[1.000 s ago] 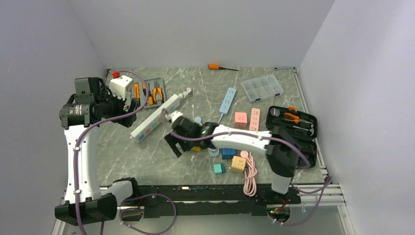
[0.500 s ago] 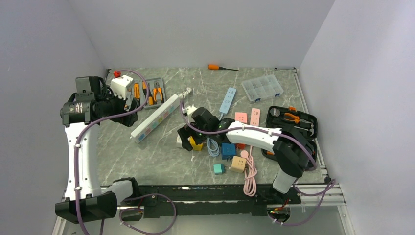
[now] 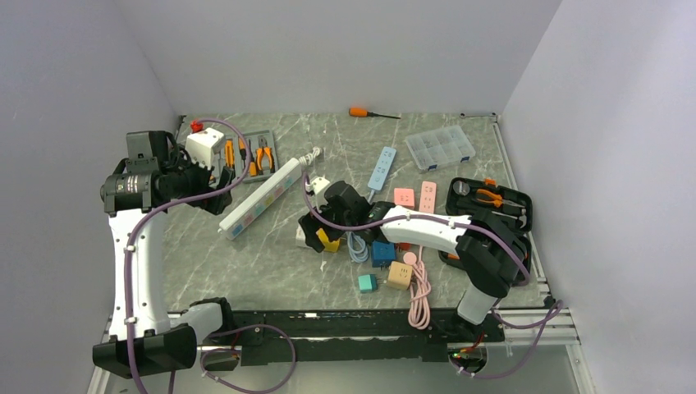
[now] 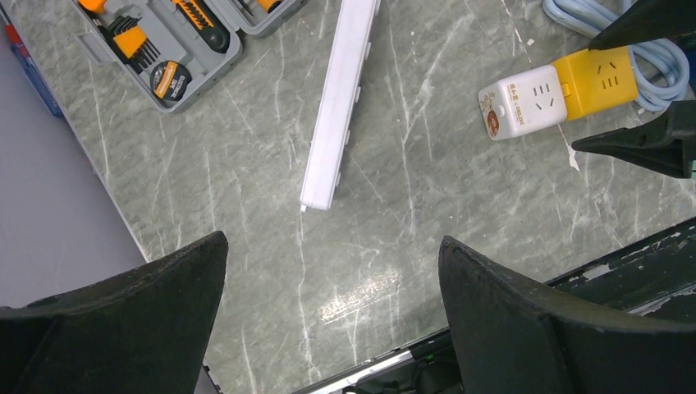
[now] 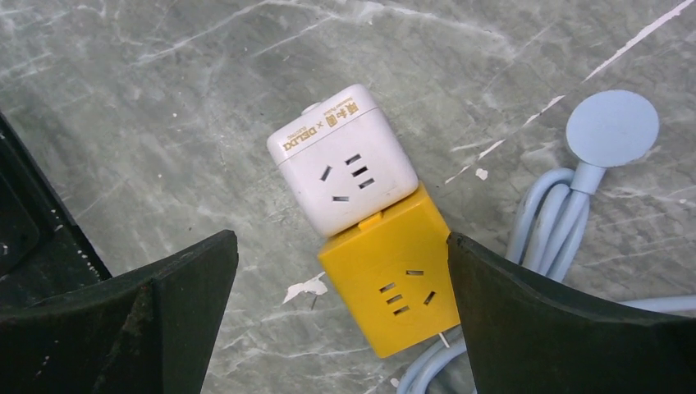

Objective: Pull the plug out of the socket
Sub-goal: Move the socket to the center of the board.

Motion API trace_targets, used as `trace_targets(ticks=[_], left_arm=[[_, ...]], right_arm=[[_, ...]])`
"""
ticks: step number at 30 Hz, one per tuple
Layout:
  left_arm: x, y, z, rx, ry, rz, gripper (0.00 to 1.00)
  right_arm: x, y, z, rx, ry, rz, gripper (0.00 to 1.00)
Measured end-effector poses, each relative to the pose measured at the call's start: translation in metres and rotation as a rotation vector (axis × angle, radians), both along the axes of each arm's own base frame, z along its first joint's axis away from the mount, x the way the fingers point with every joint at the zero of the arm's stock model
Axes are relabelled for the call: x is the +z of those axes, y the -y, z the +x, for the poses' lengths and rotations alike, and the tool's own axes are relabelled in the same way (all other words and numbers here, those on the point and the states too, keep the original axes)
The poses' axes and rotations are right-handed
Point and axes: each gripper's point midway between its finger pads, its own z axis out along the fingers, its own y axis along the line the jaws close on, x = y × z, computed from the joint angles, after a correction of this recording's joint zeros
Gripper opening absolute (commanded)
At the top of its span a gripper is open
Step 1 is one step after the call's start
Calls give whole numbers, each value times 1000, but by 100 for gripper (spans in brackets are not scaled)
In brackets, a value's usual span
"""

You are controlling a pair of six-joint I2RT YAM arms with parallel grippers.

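A white cube adapter (image 5: 343,170) is joined end to end with a yellow cube socket (image 5: 392,279) on the marble table. The pair also shows in the top view, white (image 3: 302,237) and yellow (image 3: 328,240). A coiled light blue cable (image 5: 574,213) lies beside the yellow cube. My right gripper (image 5: 341,267) is open, with one finger on each side of the yellow cube and no visible contact. My left gripper (image 4: 332,246) is open and empty, held above the table's left side (image 3: 209,187), away from the cubes (image 4: 524,102).
A long white power strip (image 3: 261,197) lies diagonally left of the cubes. A grey tool tray (image 3: 246,153) sits at the back left. Blue (image 3: 382,252), teal (image 3: 367,282) and tan (image 3: 400,275) cubes and a pink cable (image 3: 420,295) lie to the right. A black tool case (image 3: 492,213) sits at the far right.
My right gripper shifted a little right and back over the joined cubes, and is still moving slowly. The left arm has not moved.
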Motion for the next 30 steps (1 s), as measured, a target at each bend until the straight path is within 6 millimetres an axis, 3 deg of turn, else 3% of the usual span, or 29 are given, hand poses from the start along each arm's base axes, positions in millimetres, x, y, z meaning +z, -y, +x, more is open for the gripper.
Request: trace_targets(ticks=[7,11,17,30], left_arm=[[1,1,-1,-4,6,-3,99],[3,1,-2,-9,14,2,99],[3,3,-2,-21,18,-1,99],[4,4,-2,-34,21,1,99]], right_arm=[[-3,3,8,4,44,-23,100],[-17,5,6,12,40,-40,100],[-46,14,-6,33,-13,-77,100],[-66,8,-33,61,-22,-90,93]])
